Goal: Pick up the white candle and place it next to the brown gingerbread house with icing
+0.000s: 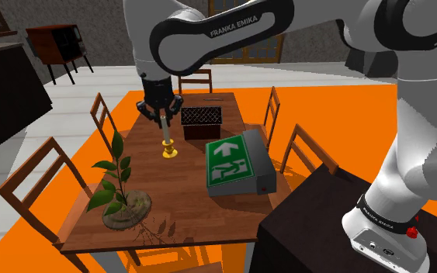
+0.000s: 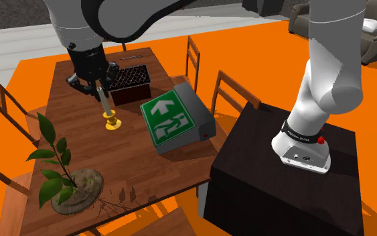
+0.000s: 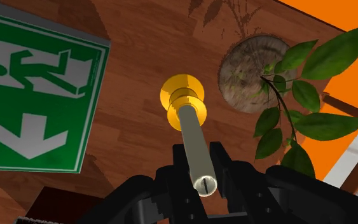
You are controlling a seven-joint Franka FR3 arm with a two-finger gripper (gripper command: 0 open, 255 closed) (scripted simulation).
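The all-black 2-finger gripper (image 1: 164,120) (image 2: 103,94) (image 3: 201,159) hangs over the far half of the brown wooden table (image 1: 201,213) (image 2: 146,167). Its 2 fingers are pinched on the upper end of the slim, pale grey-white candle (image 1: 166,132) (image 2: 106,107) (image 3: 193,137). The candle's lower end sits in a round, shiny gold holder (image 1: 168,151) (image 2: 113,123) (image 3: 182,97). The holder is at the tabletop, and I cannot tell whether it touches the wood or hangs just above it.

The dark brown gingerbread house with a lattice-patterned top (image 1: 201,118) (image 2: 130,80) stands just beyond the candle, toward the shoulder view's right and near the table's far edge. It is close to the gripper but apart from it.

A grey box with a green exit sign face and white arrow (image 1: 236,159) (image 2: 170,117) (image 3: 34,95) lies tilted to the shoulder view's right of the holder. A leafy green plant (image 1: 116,174) (image 2: 56,164) (image 3: 298,95) rises from a round wooden slice (image 1: 129,208) at the near left corner, well apart from the candle.
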